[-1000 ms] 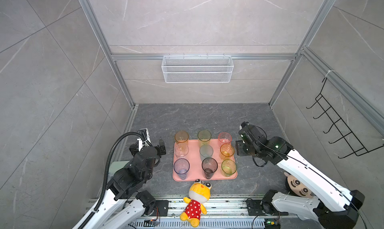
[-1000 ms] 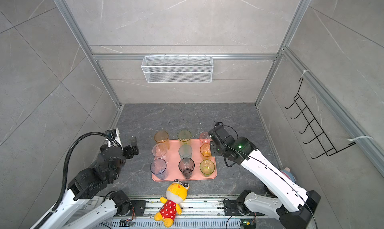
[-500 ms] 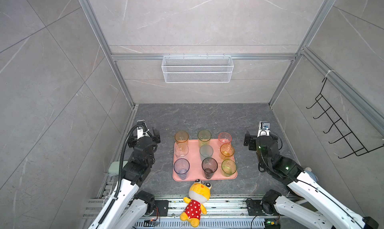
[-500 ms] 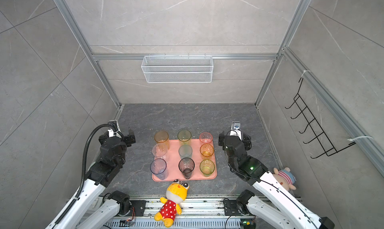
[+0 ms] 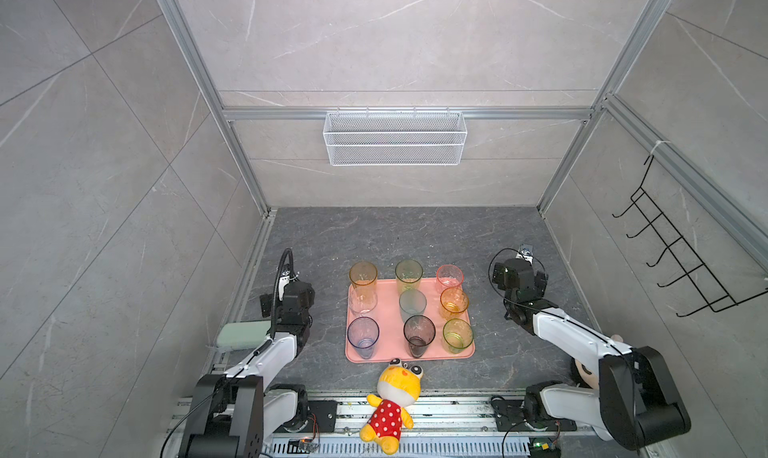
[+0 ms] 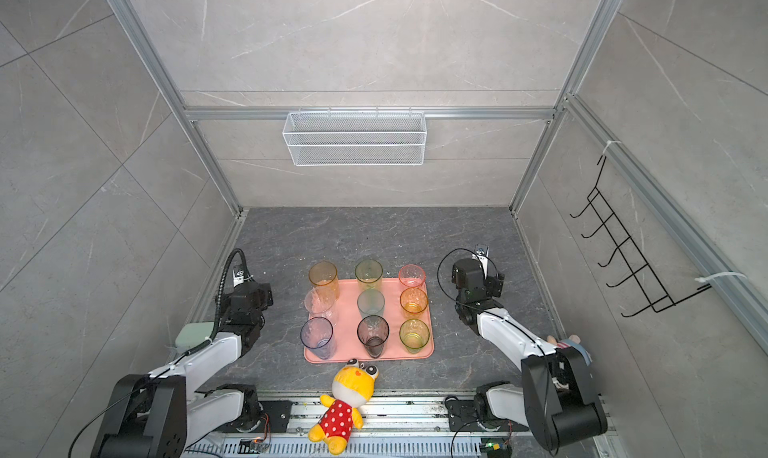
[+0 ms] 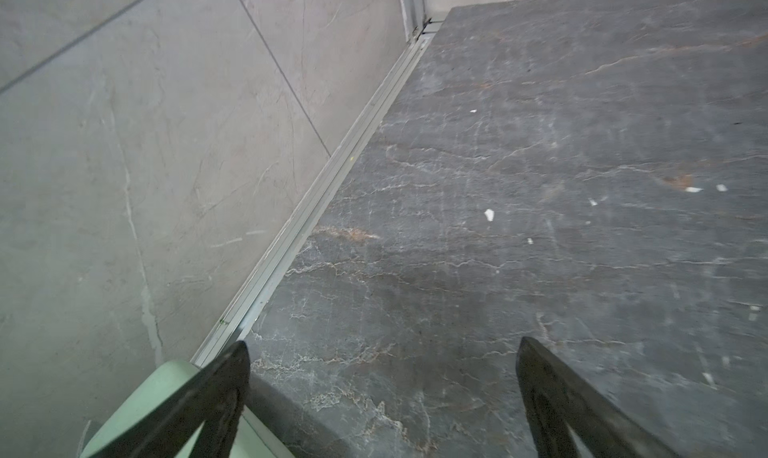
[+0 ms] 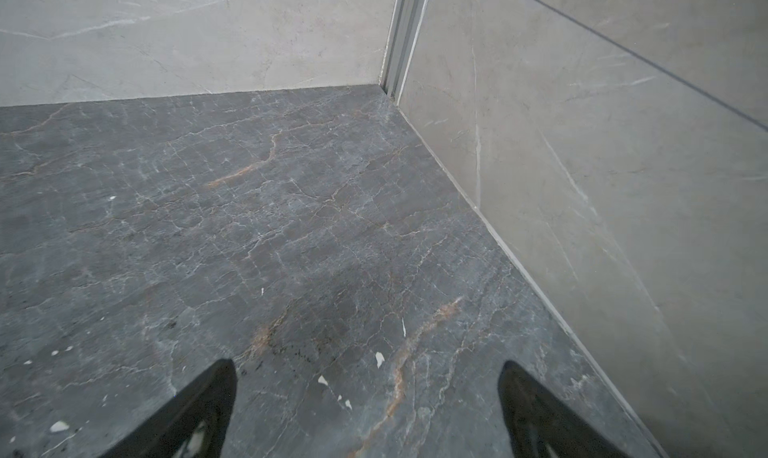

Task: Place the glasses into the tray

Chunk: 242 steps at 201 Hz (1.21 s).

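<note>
Glasses (image 5: 412, 306), nine translucent tapered tumblers, are seen standing upright, mouths up, in three rows of three on the tray (image 5: 390, 343), a flat salmon-pink rectangle with rounded corners and a low rim that is laid on the dark veined surface (image 5: 374, 235). In the far row a tall amber glass (image 5: 363, 273), a tall yellow-green glass (image 5: 409, 271) and a pink glass (image 5: 449, 276) are placed, and their rims are seen past the tray's far edge in both top views. The middle row is made up of a clear glass (image 5: 363, 301), a teal glass (image 5: 412, 306) and a short amber glass (image 5: 454, 304); the near row of a blue glass (image 5: 363, 333), a smoky grey glass (image 5: 419, 331) and a green glass (image 5: 457, 335). The glasses are set close together. A plush toy (image 5: 395, 402) is laid just before the tray's near edge, and a white wire basket (image 5: 395, 137) is hung on the back wall (image 5: 395, 40). The left hand (image 7: 382, 341) is held spread wide over bare surface to the left of the tray, and the right hand (image 8: 368, 361) is likewise spread wide to its right; no glass is touched by either.
</note>
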Available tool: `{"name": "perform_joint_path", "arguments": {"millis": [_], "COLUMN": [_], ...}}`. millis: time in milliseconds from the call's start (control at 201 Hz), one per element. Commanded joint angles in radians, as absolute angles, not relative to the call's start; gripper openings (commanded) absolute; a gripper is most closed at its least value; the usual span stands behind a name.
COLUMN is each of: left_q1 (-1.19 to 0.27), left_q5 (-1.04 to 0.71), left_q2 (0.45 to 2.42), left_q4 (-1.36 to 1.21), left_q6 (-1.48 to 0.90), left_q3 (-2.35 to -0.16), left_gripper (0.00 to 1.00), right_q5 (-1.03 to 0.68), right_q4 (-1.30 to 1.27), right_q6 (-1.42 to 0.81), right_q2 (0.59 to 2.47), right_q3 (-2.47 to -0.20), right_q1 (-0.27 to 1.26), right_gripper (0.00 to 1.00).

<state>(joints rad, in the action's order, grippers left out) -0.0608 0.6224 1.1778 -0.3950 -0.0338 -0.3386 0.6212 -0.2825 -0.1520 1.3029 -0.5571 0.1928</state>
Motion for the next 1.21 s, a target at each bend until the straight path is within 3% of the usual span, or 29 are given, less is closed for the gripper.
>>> {"name": "perform_joint_path", "arguments": {"millis": [0, 144, 383, 563, 632, 727, 782, 842, 1200], "left_q1": [-0.038, -0.034, -0.023, -0.024, -0.023, -0.021, -0.021, -0.021, 0.015], "left_q5": [0.549, 0.407, 0.314, 0.317, 0.306, 0.305, 0.304, 0.305, 0.232], "left_q2": [1.198, 1.251, 1.448, 1.518, 1.503, 1.509, 1.508, 1.508, 1.505], "left_q4": [-0.603, -0.729, -0.884, -0.986, -0.908, -0.922, -0.918, -0.919, -0.876], "left_q6": [-0.035, -0.053, -0.02, -0.01, -0.019, -0.017, -0.018, -0.018, -0.036], "left_q3": [-0.336, -0.304, -0.321, -0.307, -0.332, -0.329, -0.33, -0.331, -0.35], "left_gripper": [0.99, 0.99, 1.0, 1.0, 1.0, 1.0, 1.0, 1.0, 1.0], "right_q5": [0.53, 0.437, 0.341, 0.306, 0.287, 0.19, 0.187, 0.205, 0.207], "right_q4": [-0.497, -0.561, -0.73, -0.749, -0.759, -1.003, -0.869, -0.957, -0.903], "right_q6": [-0.118, -0.081, -0.036, -0.031, -0.03, 0.005, -0.013, -0.009, -0.013], "right_q2": [1.342, 1.416, 1.466, 1.482, 1.479, 1.547, 1.497, 1.533, 1.515], "right_q3": [-0.494, -0.476, -0.414, -0.415, -0.407, -0.328, -0.344, -0.338, -0.347], "right_q1": [0.166, 0.165, 0.166, 0.16, 0.155, 0.134, 0.132, 0.131, 0.131], "right_gripper": [0.99, 0.99, 0.99, 0.99, 0.99, 0.99, 0.99, 0.99, 0.99]}}
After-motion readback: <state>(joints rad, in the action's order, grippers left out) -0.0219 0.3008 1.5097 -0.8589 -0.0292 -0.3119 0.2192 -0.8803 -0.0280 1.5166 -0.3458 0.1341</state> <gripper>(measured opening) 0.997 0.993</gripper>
